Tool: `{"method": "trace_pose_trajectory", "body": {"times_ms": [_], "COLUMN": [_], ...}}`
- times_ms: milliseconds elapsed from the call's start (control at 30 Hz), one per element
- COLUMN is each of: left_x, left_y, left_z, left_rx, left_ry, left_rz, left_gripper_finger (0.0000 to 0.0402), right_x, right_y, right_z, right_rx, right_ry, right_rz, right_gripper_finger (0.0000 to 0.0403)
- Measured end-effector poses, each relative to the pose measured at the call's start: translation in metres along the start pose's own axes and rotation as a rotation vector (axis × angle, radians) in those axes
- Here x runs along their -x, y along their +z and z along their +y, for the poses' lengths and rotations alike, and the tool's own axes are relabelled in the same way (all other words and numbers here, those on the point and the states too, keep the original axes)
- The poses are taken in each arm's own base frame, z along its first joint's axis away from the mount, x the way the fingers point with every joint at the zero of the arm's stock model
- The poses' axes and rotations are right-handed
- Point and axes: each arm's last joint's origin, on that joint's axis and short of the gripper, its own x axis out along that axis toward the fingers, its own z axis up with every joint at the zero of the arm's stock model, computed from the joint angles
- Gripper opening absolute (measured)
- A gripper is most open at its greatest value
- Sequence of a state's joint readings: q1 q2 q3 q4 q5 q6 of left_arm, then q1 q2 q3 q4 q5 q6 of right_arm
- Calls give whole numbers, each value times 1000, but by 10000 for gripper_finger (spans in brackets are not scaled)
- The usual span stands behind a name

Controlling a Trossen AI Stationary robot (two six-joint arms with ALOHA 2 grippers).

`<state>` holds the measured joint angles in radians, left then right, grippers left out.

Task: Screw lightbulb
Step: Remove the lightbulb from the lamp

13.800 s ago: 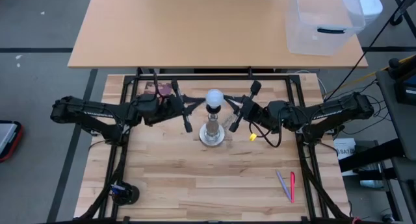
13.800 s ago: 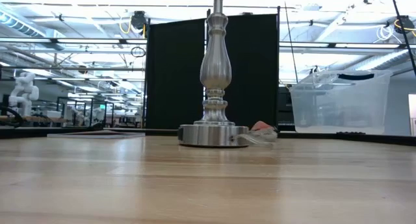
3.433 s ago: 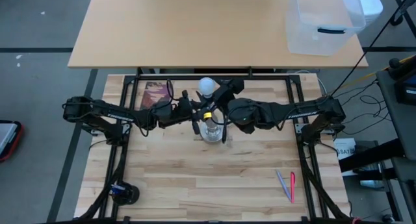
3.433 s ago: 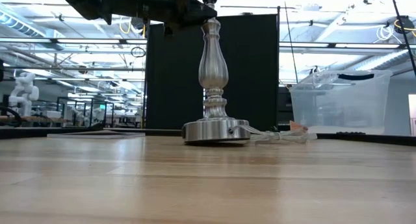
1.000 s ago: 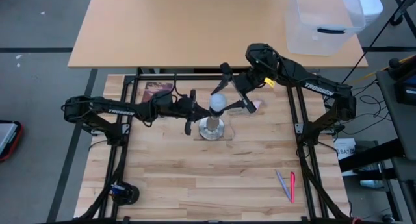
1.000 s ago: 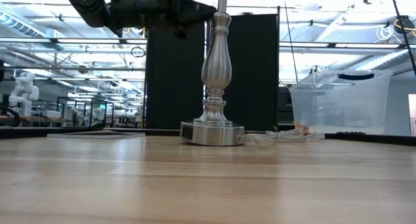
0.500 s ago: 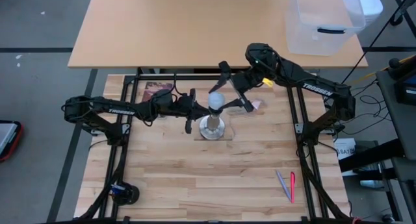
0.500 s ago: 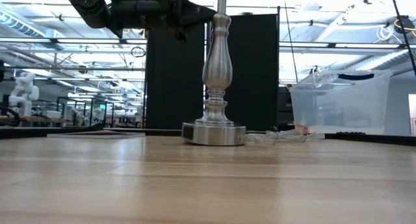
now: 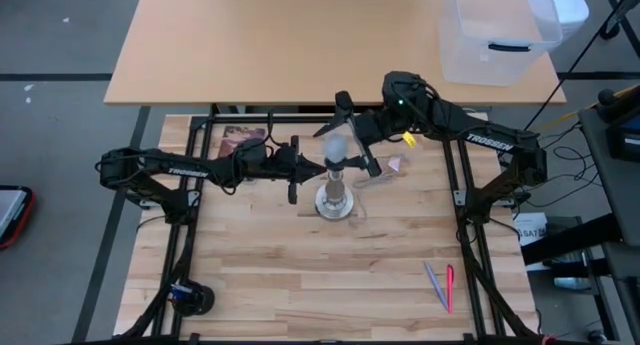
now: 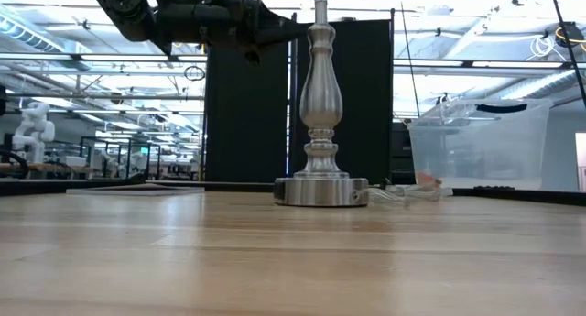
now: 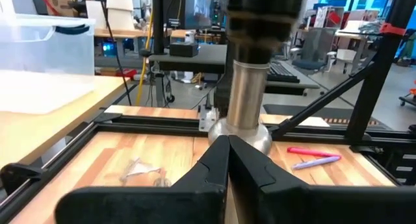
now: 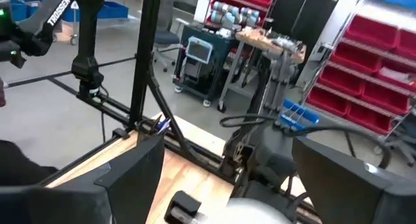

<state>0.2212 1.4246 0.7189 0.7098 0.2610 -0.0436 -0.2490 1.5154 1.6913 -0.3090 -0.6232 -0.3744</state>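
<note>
Lightbulb (image 9: 336, 146) sits atop the silver lamp stand (image 10: 321, 124) near the middle of the wooden desk (image 9: 300, 275). Right hand (image 9: 352, 135) straddles the bulb, fingers spread apart on either side. Left hand (image 9: 322, 168) has fingers pressed together, tips against the stand's upper stem. Pink-tipped wrapper (image 9: 394, 163) lies nearby.

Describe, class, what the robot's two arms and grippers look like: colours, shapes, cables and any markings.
Both arms are dark, slim and jointed, with white lettering on their links. The left gripper ends in two narrow black fingers that taper to points. The right gripper has broad flat black fingers. A small green light glows on the right arm, beside something yellow.
</note>
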Motion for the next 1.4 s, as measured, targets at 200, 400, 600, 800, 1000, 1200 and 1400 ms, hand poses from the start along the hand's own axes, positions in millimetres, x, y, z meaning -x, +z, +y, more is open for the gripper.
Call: {"method": "trace_pose_trajectory", "body": {"times_ms": [200,400,600,800,1000,1200,1400], "left_x": [0,3,4,-2,-2,-4,-24], "left_y": [0,8,13,6,11,12,11], "left_z": [-1,-6,-14,-20,-20,-20,-18], "left_rx": [-8,-56,-131,-161,-160,-136,-111], "left_ry": [-2,-43,-39,80,89,88,55], "left_rz": [-4,-33,-54,-20,-71,-84,-75], "left_gripper_finger": [19,19,40,107,184,230,240], "right_x": [-2,8,14,23,25,21,19], "right_y": [4,25,44,57,63,63,66], "right_z": [4,28,61,86,100,109,115], "right_rx": [19,92,165,196,195,188,188], "right_ry": [-58,-215,-336,-394,-429,-441,-424], "right_rz": [10,80,151,190,210,233,212], "right_gripper_finger": [333,333,333,333,333,333,333]}}
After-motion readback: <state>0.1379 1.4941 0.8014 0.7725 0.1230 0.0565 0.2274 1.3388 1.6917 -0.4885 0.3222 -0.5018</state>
